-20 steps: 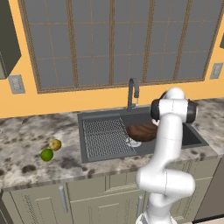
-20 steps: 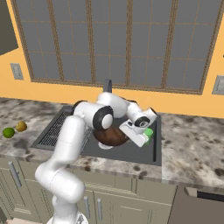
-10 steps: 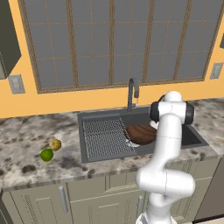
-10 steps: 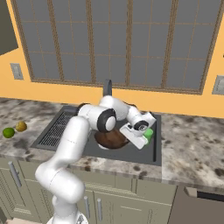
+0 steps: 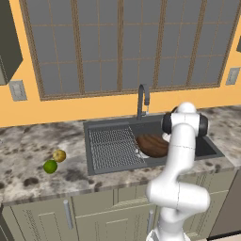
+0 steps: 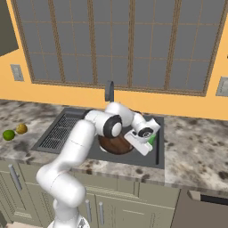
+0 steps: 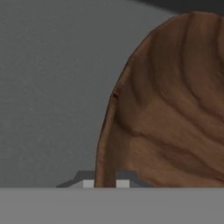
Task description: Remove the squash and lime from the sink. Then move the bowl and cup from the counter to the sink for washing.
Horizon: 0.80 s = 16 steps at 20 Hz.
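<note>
Gripping the bowl's (image 7: 175,109) rim, the gripper (image 7: 105,181) is pinched nearly shut over the sink (image 5: 207,146); squash (image 5: 59,155) and lime (image 5: 50,166) sit on the counter (image 5: 28,150).

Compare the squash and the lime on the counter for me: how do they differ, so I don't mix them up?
The squash is yellow-orange; the lime is bright green. The squash sits farther back, toward the wall; the lime is nearer the counter's front edge. In the right base view the lime is the outer one. Both are small, roundish, similar in size, and out of the sink.
</note>
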### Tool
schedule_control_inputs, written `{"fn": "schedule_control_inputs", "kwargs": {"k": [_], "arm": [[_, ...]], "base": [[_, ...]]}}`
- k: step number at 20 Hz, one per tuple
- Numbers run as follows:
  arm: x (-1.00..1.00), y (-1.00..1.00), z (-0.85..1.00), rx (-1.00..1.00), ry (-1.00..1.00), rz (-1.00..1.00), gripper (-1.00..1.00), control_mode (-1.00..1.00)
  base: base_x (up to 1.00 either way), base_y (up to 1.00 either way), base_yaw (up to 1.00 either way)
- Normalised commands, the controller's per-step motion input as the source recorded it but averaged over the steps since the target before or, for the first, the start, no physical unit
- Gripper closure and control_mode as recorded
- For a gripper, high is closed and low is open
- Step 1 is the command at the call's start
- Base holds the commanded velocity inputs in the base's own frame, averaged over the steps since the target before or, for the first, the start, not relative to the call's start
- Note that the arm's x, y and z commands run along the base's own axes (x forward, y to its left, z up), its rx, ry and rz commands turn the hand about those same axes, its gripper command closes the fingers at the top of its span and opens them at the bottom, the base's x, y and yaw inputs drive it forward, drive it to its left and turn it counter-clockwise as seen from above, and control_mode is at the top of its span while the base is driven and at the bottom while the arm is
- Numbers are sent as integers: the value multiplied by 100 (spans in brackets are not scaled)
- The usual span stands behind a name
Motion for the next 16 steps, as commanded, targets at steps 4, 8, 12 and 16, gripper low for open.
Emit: {"fn": "schedule_control_inputs", "kwargs": {"k": [4, 8, 12, 16], "arm": [[3, 5, -12, 0, -2, 0, 100, -100], [0, 6, -7, 0, -5, 0, 100, -100], [0, 6, -1, 0, -1, 0, -100, -100], [-2, 4, 4, 0, -3, 0, -100, -100]], "base": [[0, 0, 0], [0, 0, 0], [0, 0, 0], [0, 0, 0]]}}
